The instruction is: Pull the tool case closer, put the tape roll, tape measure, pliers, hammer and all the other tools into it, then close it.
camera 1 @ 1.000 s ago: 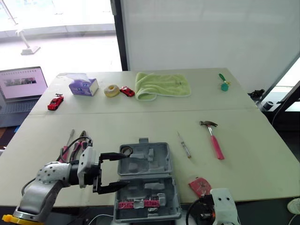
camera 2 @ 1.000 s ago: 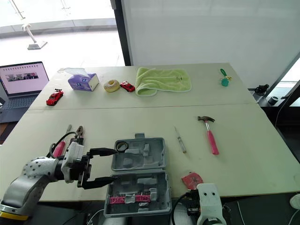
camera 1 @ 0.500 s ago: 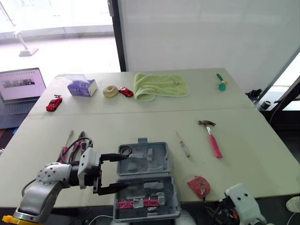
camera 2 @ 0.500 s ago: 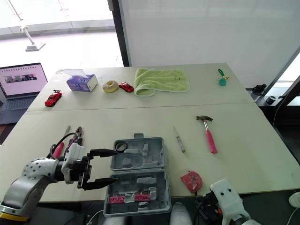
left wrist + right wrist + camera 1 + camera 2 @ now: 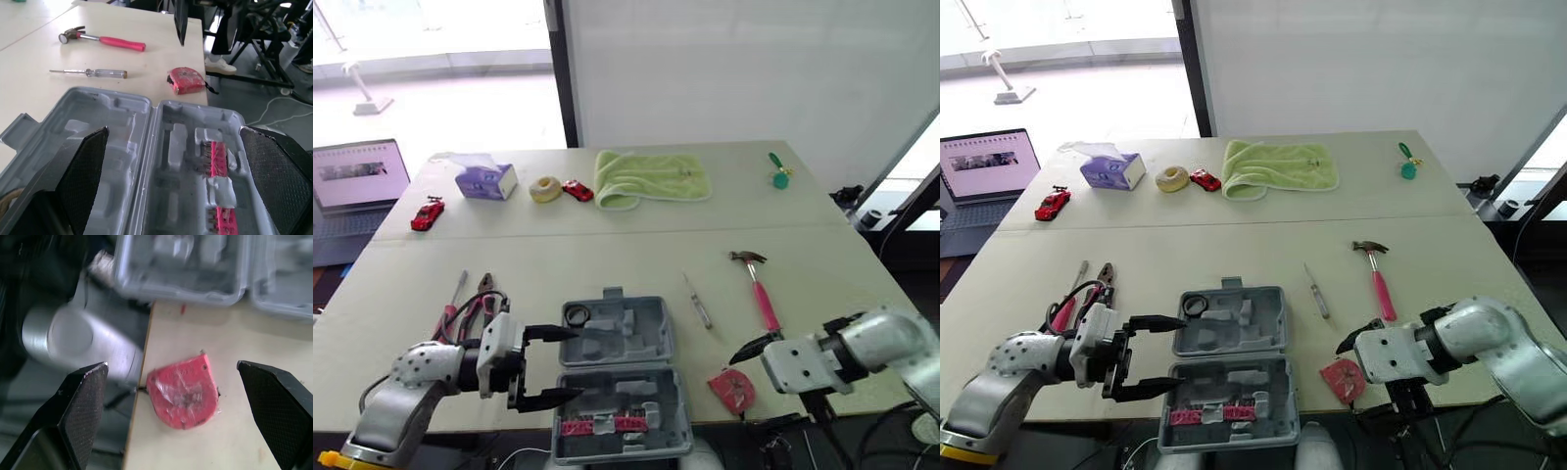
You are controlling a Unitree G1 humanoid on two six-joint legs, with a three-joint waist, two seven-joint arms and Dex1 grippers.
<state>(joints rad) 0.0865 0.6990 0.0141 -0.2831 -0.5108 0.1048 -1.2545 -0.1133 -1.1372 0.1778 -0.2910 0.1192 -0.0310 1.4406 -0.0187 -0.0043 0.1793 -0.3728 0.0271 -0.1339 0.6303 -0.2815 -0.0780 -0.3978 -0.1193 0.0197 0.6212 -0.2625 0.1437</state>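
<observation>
Tool case [image 5: 619, 338] lies open on the table [image 5: 607, 250], near the front edge; both grey halves face up, hinge running left to right; a pink bit strip [image 5: 602, 426] sits in the near half; a black tape roll [image 5: 576, 315] lies in the far-left corner of the far half.

Left pincer [image 5: 556, 364] spread wide at the case's left side; one finger reaches over the far half's left edge, the other over the near half's; contact with the case cannot be told.

Right pincer [image 5: 171, 366] spread wide, holding nothing; it hangs above the red tape measure [image 5: 732, 389], which lies on the table at the front edge, right of the case; in the right wrist view the tape measure sits between the two fingers, apart from both.

Hammer [image 5: 759, 292] with pink handle lies right of the case, head away from the robot; a clear-handled screwdriver [image 5: 697, 302] lies between hammer and case; pliers [image 5: 481, 299] and a thin tool [image 5: 460, 286] lie left of the case, beside the left arm.

Far side of the table: tissue box [image 5: 487, 181], cream roll [image 5: 546, 189], two red toy cars [image 5: 429, 213], green towel [image 5: 651, 178].
</observation>
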